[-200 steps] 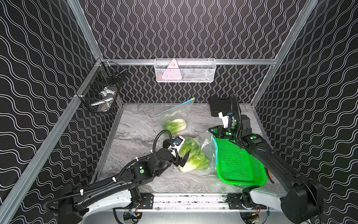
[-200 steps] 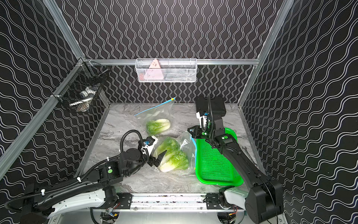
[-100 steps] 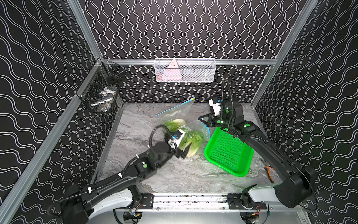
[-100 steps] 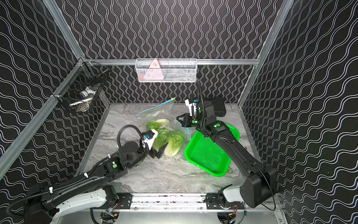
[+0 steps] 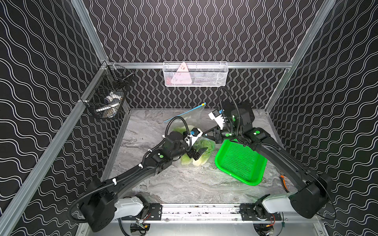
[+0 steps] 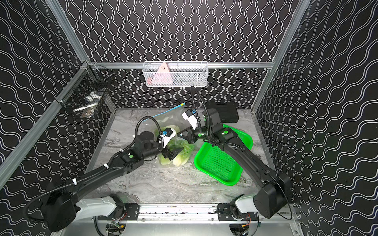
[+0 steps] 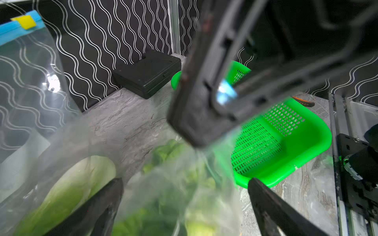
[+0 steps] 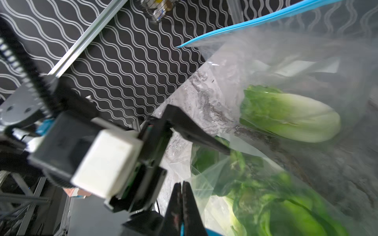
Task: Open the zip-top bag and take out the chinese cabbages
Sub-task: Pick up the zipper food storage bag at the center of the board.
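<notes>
Cabbages [image 5: 201, 159], 3 in all, lay in two bags [image 5: 193, 115], at 9 o'clock of the basket [image 5: 255, 179]. Left claw [image 5: 198, 153] hung spread over 2 of them; right claw [image 5: 205, 134], pressed together, pinched the nearer bag's film.

Cabbages [image 5: 198, 162] lie inside two bags [image 5: 193, 115], left of the basket [image 5: 239, 163].

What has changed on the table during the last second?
The right gripper, shut on the zip-top bag, dragged its edge leftward; the two nearer chinese cabbages slid along, and the green basket shifted left. The left gripper, open, edged forward over them. The far cabbage and the black case stayed.
</notes>
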